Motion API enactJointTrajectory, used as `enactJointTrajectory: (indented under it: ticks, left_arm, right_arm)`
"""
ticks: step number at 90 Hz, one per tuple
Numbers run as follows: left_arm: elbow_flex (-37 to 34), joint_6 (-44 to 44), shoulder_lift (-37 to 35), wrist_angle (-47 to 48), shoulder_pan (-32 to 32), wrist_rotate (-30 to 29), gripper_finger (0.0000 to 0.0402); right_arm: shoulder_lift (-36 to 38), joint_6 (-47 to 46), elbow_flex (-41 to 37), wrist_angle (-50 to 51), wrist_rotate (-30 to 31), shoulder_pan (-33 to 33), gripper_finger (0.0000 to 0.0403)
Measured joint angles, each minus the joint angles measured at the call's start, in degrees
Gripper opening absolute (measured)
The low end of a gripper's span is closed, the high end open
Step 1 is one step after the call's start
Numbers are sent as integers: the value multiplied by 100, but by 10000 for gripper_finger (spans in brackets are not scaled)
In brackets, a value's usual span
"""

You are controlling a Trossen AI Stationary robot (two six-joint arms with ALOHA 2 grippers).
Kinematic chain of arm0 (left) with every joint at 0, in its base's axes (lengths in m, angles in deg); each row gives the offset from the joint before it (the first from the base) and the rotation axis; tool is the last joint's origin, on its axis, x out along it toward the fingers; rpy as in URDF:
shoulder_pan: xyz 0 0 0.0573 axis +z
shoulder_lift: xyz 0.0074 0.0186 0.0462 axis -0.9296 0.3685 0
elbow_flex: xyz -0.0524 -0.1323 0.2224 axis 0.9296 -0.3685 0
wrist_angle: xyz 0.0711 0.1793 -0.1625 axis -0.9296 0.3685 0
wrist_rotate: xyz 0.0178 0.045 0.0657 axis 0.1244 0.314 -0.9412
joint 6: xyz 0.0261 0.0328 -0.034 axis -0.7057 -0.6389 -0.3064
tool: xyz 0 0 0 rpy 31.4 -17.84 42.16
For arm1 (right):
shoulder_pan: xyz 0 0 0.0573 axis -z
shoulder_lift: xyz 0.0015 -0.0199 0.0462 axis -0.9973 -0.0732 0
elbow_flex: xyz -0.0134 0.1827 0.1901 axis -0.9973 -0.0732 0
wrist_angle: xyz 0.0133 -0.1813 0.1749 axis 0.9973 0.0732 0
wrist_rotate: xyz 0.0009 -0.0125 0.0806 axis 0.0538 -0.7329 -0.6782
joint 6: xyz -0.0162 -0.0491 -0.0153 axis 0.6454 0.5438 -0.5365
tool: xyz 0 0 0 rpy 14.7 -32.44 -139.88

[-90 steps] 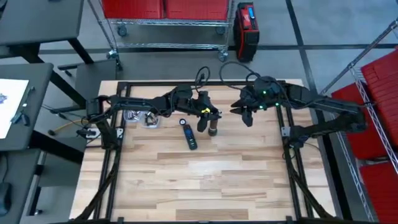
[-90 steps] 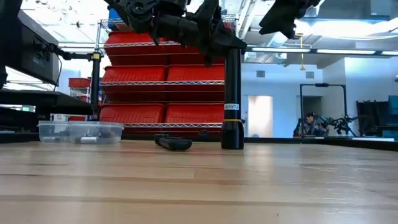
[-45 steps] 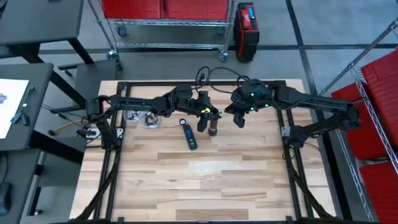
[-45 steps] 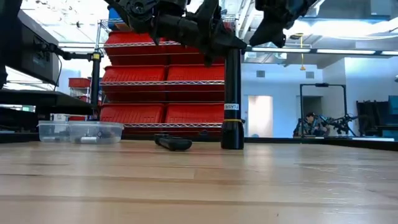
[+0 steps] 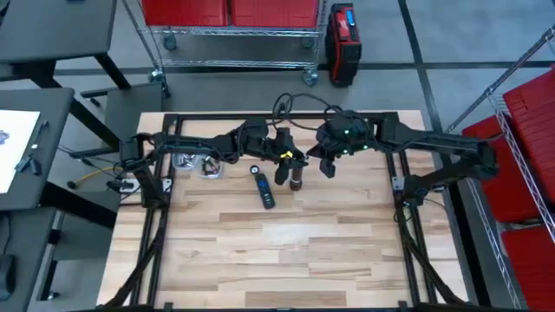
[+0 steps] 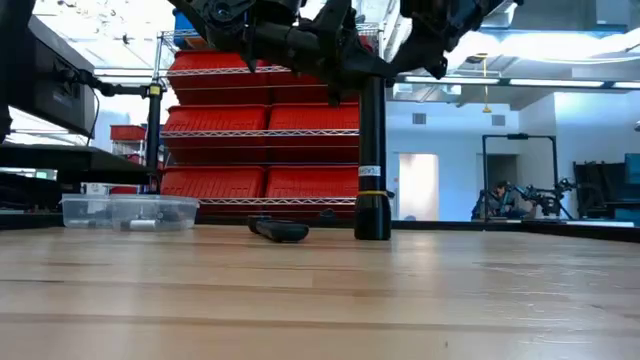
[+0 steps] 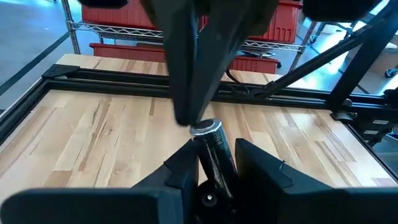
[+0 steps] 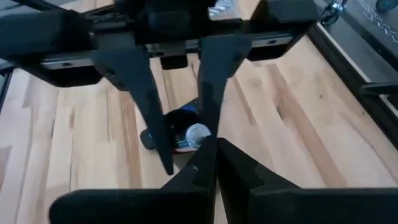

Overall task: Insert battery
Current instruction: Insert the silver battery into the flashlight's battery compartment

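The left gripper (image 5: 290, 160) is clamped on a black flashlight (image 6: 372, 160) that stands upright on the tabletop (image 5: 286, 251), its wider head end down on the wood. In the left wrist view the tube (image 7: 214, 155) sits between the two fingers (image 7: 261, 168), its open silver-rimmed top showing just above them.

The right gripper (image 5: 326, 165) hangs just beside the flashlight's top, a little off to the side rather than over it. In the right wrist view its fingers (image 8: 205, 163) are pressed together with no gap, and the silver top end of the flashlight (image 8: 197, 133) shows just past their tips — no battery is pinched there.

To the left of the flashlight lie a small dark tool (image 5: 264, 189) and a round cap (image 5: 254, 170) (probably the tail cap), with a clear plastic box (image 6: 128, 211) further left.

The risk is misalignment: the opening is narrow, and a battery that comes down tilted or off-centre would catch on the rim. That could push the tall tube sideways in the left gripper's hold.
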Motion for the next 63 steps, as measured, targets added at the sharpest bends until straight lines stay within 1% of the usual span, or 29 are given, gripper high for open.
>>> enactJointTrajectory:
  ticks: [13, 36, 63]
  left_arm:
    - [0, 7, -4, -11, 0, -7, 84]
    - [0, -1, -4, -1, 2, -22, 84]
    - [0, 10, -4, -2, 2, -22, 81]
  right_arm:
    - [-8, -5, 4, -167, -18, -62, 0]
    - [-8, 24, 90, -135, -51, -187, 0]
    - [-10, -3, 90, -101, -49, -180, 0]
